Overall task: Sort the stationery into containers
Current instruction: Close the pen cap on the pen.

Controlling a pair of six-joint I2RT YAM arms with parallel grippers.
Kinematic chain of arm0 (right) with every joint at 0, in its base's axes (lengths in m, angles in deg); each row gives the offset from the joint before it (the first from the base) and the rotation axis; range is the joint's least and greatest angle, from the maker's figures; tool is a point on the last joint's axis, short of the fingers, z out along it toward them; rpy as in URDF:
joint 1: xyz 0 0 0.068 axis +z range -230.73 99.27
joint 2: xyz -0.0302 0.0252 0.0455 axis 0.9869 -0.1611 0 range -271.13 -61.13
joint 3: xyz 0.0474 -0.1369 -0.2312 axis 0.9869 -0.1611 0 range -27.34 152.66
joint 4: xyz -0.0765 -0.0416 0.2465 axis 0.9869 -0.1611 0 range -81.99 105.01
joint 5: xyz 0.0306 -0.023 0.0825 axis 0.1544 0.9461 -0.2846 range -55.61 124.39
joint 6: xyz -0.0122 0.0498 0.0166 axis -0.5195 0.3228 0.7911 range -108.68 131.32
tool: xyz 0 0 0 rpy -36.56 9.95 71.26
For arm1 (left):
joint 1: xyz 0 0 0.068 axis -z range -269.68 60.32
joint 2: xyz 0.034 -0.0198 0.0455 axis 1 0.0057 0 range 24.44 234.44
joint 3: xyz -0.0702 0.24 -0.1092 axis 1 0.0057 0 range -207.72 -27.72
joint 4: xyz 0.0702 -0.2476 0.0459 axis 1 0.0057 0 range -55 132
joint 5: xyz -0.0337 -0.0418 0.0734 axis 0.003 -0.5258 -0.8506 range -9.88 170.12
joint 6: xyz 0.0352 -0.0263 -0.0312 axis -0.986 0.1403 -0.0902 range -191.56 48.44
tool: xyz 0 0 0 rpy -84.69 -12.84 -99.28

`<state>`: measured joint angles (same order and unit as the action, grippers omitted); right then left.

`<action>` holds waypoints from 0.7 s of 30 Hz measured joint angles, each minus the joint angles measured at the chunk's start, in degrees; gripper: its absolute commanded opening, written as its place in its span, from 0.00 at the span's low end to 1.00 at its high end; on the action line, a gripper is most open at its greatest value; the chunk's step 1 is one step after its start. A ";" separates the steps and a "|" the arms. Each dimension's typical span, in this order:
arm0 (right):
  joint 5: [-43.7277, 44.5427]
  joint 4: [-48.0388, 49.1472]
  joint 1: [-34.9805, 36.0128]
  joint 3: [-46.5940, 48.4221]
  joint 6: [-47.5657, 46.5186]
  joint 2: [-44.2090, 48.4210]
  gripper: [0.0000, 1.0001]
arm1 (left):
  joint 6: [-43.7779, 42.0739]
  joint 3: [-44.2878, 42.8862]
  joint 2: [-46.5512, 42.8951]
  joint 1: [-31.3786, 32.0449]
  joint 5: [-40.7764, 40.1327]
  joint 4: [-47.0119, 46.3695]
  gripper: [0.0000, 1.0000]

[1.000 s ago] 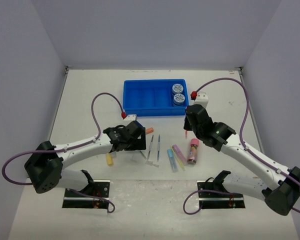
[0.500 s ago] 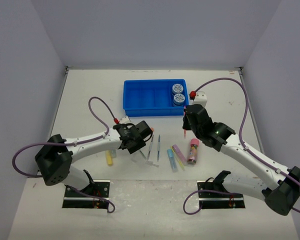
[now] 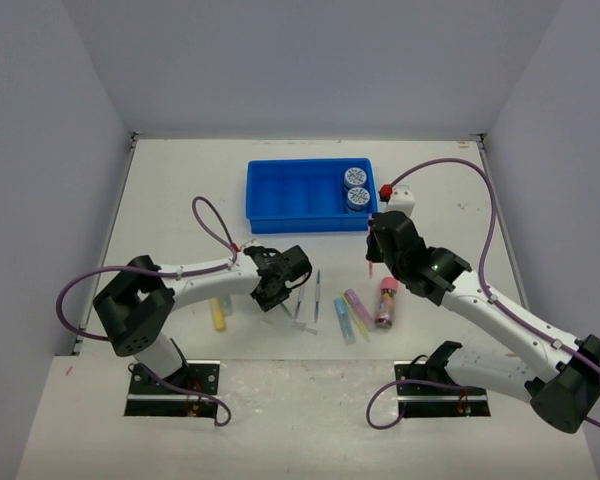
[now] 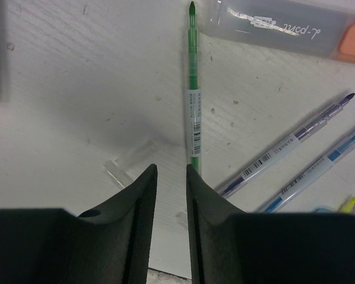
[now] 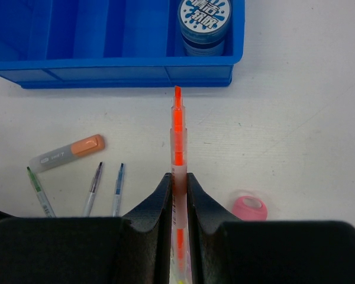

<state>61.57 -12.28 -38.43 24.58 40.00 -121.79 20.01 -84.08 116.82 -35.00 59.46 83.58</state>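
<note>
Open table at upper left of top view, my widest free room. Blue tray at upper centre, glossy plastic, narrow compartments. Its right-end compartment holds far jar and near jar, both round and patterned. My right end effector pinches thin orange pen, translucent barrel, tip just short of tray's near wall. Left end effector narrowly spread, nothing between, over matte table. Slim green pen lies just right of gap.
</note>
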 measured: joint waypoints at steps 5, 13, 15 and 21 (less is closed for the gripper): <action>-0.19 0.08 0.00 -0.19 -0.22 0.00 0.00 | 0.46 1.14 -0.02 -0.21 -0.12 -0.10 0.28; -0.85 0.22 0.00 -0.44 -0.25 -0.04 0.00 | 0.85 2.91 -0.04 -0.31 -0.38 0.15 0.30; -1.16 0.24 0.00 -0.44 -0.25 -0.08 0.00 | 0.85 3.06 -0.04 -0.31 -0.40 0.09 0.31; -1.22 0.28 0.00 -0.44 -0.25 -0.09 0.00 | 0.09 3.85 -0.04 -0.69 -0.61 -0.40 0.35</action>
<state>60.34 -12.01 -38.43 24.15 39.75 -121.88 20.11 -80.22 116.77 -35.69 58.86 83.19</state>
